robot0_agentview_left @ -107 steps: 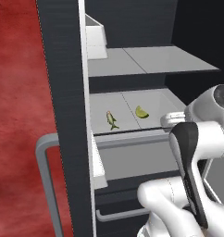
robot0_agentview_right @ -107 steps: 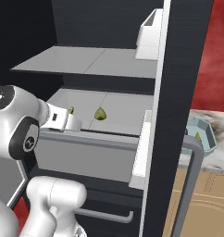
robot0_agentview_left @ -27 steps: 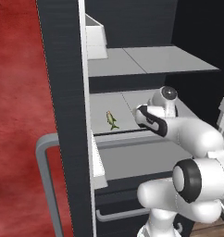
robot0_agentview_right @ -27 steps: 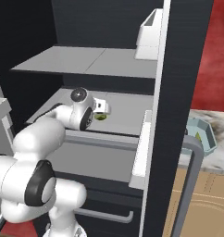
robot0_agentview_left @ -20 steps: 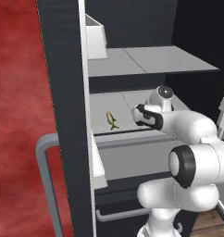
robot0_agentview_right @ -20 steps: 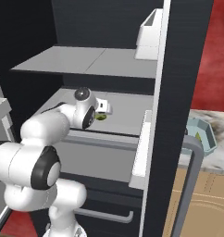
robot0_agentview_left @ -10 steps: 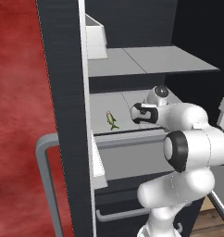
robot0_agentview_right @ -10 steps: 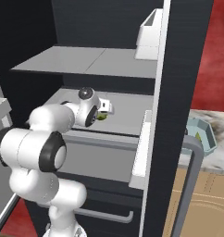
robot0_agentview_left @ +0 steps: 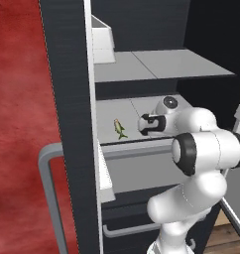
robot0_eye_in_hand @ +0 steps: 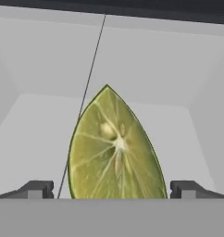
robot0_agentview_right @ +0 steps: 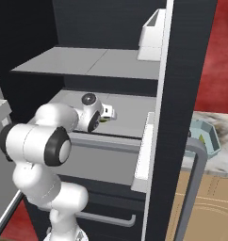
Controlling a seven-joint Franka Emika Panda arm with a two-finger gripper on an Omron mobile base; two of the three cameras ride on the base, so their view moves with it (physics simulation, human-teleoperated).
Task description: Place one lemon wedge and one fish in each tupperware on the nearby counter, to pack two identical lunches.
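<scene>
From my remote station, I see the white arm folded forward from the base, its elbow bent high in front of the open fridge and its forearm reaching level into the middle shelf (robot0_agentview_left: 109,111). The claw (robot0_eye_in_hand: 112,187) stands apart, its two dark fingertips (robot0_eye_in_hand: 36,189) spread wide on either side of a lemon wedge (robot0_eye_in_hand: 116,150) and not touching it. The wedge stands upright on the grey shelf floor with its cut face toward the hand camera, pointed tip up, sitting squarely between the tips. In the left base view the wrist (robot0_agentview_left: 152,124) hides the wedge; in the right base view a sliver of green (robot0_agentview_right: 103,119) peeks out just beside the hand.

On the same shelf, a small yellow-green fish (robot0_agentview_left: 120,128) lies to the left of the hand, near it but apart, close to the shelf's front edge. A white bin (robot0_agentview_left: 103,38) is fixed to the inside of the open fridge door. The fridge door (robot0_agentview_right: 182,94) stands open edge-on in the right base view, with its grey bar handle (robot0_agentview_right: 193,188) below. Beyond the door, a pale blue tupperware (robot0_agentview_right: 204,136) rests on the marbled desk (robot0_agentview_right: 218,160) over tan cabinet fronts.
</scene>
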